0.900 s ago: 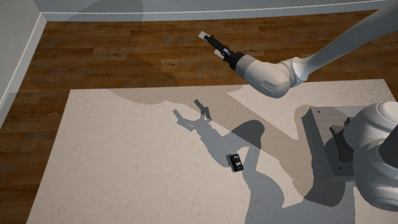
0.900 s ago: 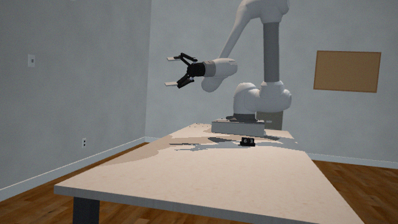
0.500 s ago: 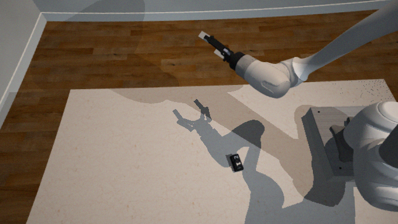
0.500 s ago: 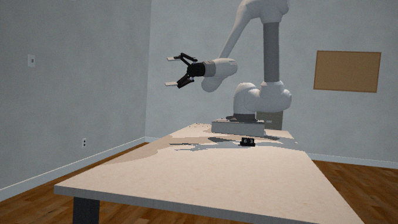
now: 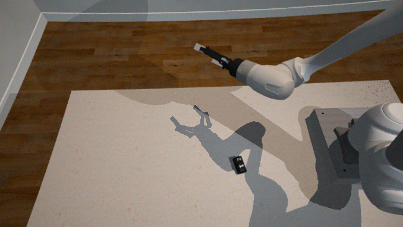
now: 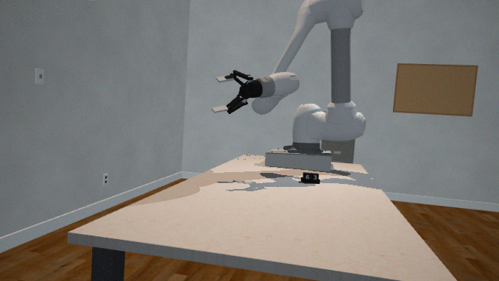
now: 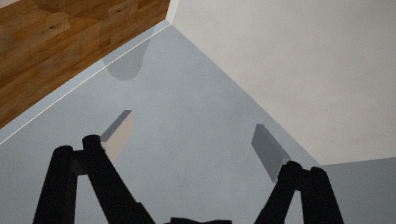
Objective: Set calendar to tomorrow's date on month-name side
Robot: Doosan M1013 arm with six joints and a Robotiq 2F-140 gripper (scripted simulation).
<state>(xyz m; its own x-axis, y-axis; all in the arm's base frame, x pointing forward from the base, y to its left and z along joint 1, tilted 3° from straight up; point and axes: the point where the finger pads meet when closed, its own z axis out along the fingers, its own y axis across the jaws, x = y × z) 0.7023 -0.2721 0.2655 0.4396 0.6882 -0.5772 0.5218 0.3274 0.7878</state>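
The calendar (image 5: 239, 164) is a small black tray with two black cubes side by side, standing on the table in the arm's shadow. From above the cubes' tops show white digits that look like 1 and 2. In the exterior view the calendar (image 6: 310, 178) shows 6 and 3 on its near side. My gripper (image 5: 205, 53) is open and empty, high above the table and pointing out sideways, far from the calendar. It also shows in the exterior view (image 6: 221, 93). The wrist view shows only my open fingers against the walls and floor.
The arm's grey base plate (image 5: 333, 142) stands on the table at the right, close behind the calendar. The table (image 6: 280, 217) is long and pale, with wooden floor around it. A brown board (image 6: 435, 89) hangs on the far wall.
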